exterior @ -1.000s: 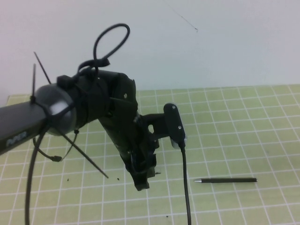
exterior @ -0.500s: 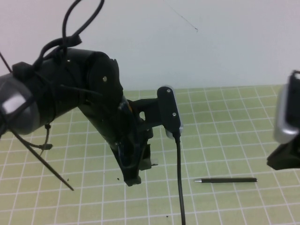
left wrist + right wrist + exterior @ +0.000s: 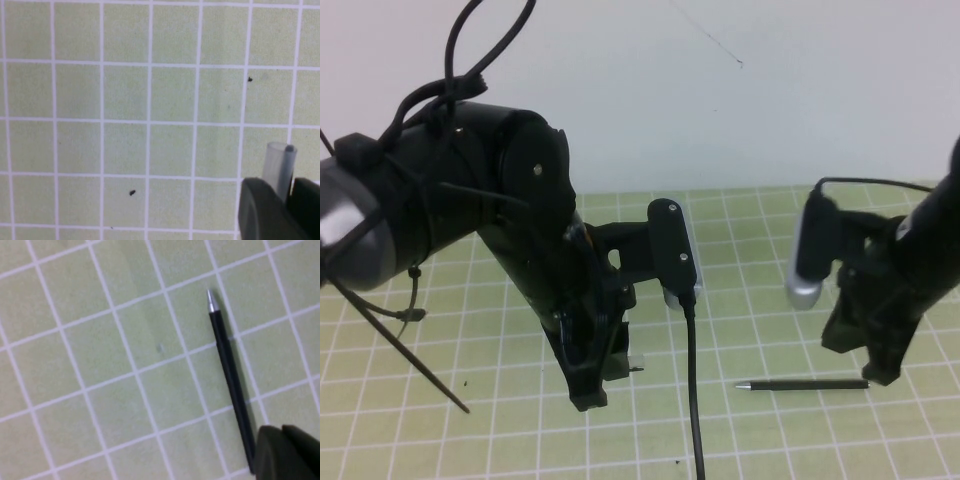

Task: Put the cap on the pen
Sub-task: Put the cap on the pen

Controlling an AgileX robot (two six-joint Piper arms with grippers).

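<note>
We found the thin black stick pen with a small silver pointed tip [image 3: 803, 384] lying flat on the green mat with a white grid [image 3: 770, 250], at about four o'clock from the middle of the high view. Its tip pointed toward nine o'clock and its blunt end toward three o'clock.

The right gripper [image 3: 882, 372] hung directly over that blunt end, at the three o'clock edge of the scene. In the right wrist view a dark finger [image 3: 285, 452] covered the rear of the pen [image 3: 229, 372], but we could not tell whether the jaws stood apart or together, nor whether they touched the barrel.

The left gripper [image 3: 588, 392] hovered above the mat at about six o'clock from the centre, well apart from the pen. In the left wrist view its two dark fingers [image 3: 262, 210] were closed on a short clear plastic cap [image 3: 279, 167], whose open end stuck out beyond the fingertips. The same cap showed as a small pale stub [image 3: 635, 364] beside the gripper in the high view.

A black cable [image 3: 692, 400] hung down from the left arm's wrist camera between the two grippers.
</note>
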